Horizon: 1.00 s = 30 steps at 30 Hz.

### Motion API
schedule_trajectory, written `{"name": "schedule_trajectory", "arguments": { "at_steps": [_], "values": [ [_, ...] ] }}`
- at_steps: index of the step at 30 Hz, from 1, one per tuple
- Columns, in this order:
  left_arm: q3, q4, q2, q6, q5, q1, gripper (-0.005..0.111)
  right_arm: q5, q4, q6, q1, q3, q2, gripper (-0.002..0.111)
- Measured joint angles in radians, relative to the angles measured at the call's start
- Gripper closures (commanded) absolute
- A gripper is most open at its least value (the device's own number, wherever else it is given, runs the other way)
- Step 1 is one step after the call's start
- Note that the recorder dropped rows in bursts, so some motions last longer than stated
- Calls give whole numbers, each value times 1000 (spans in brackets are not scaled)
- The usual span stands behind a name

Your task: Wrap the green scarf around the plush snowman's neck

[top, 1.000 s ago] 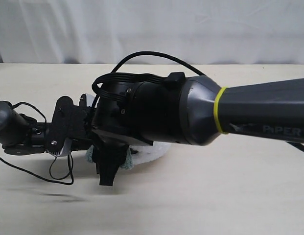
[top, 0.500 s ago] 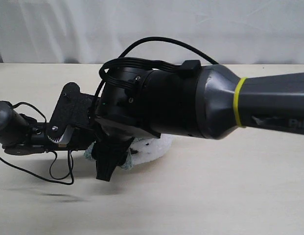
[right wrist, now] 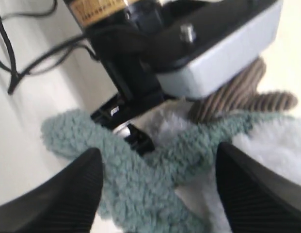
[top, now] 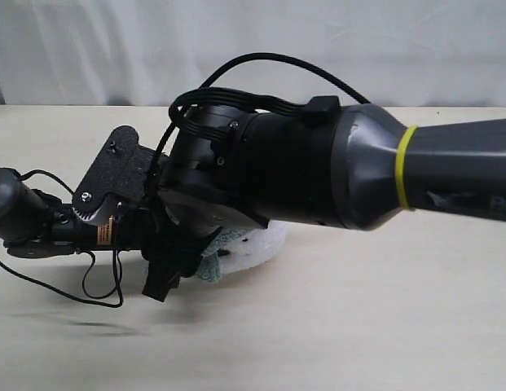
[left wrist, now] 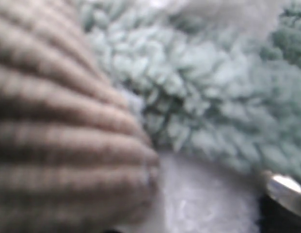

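Horizontally, right arm [top: 318, 171] outstretched, fingers [right wrist: 58, 194] apart

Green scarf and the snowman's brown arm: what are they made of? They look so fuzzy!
The green scarf looks like fluffy fleece: matte, with curly little tufts all over. The brown arm looks like soft corduroy-type fabric, because raised ribs run across it in rows. Both are probably soft cloth.

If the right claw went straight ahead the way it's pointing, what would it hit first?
Most likely the green scarf, which sits right ahead of the open right claw, lying on the plush snowman. Depth is hard to judge here.
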Motion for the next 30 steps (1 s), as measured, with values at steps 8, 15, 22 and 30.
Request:
{"name": "schedule_trajectory", "arguments": {
  "at_steps": [8, 15, 22, 30],
  "values": [
    [0, -2, 0, 0, 0, 0, 107, 71, 130, -16, 8, 0, -80, 68],
    [0, -2, 0, 0, 0, 0, 107, 90, 197, -230, 43, 42, -56, 58],
    [0, -2, 0, 0, 0, 0, 107, 53, -41, -169, 49, 44, 11, 46],
    [0, -2, 0, 0, 0, 0, 107, 25, -143, -93, 49, 44, 60, 47]
  ]
}}
